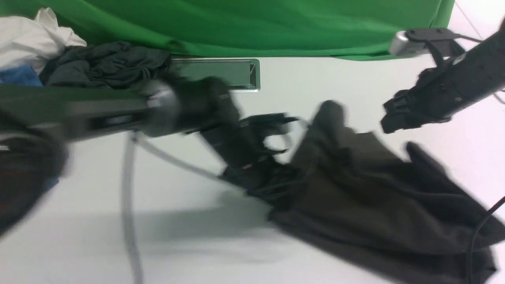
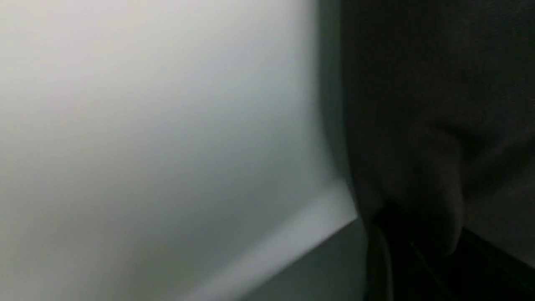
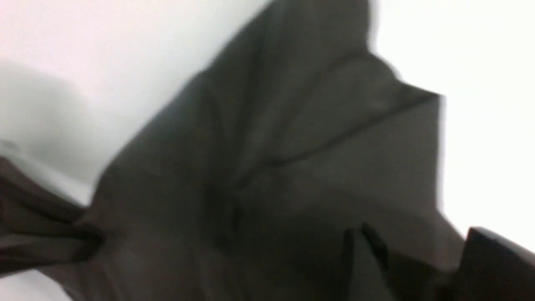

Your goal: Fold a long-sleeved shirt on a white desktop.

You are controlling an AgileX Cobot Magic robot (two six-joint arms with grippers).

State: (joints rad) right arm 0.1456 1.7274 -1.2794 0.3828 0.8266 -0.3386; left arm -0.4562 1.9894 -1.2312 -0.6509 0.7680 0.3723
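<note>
White desktop [image 1: 177, 236] fills the view, and the shirt [image 1: 375, 205] lies crumpled across its right half, with one peak of cloth standing up at the far end. Left gripper [image 1: 272, 185] is down at the shirt's left edge, lost in blur, and its jaws have cloth. Right gripper [image 1: 388, 120] hovers above the shirt's far right, jaws apart, holding nothing.

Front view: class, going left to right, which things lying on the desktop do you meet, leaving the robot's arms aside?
White cloth → blue cloth → dark grey garment → cable hatch → long-sleeved shirt.
</note>
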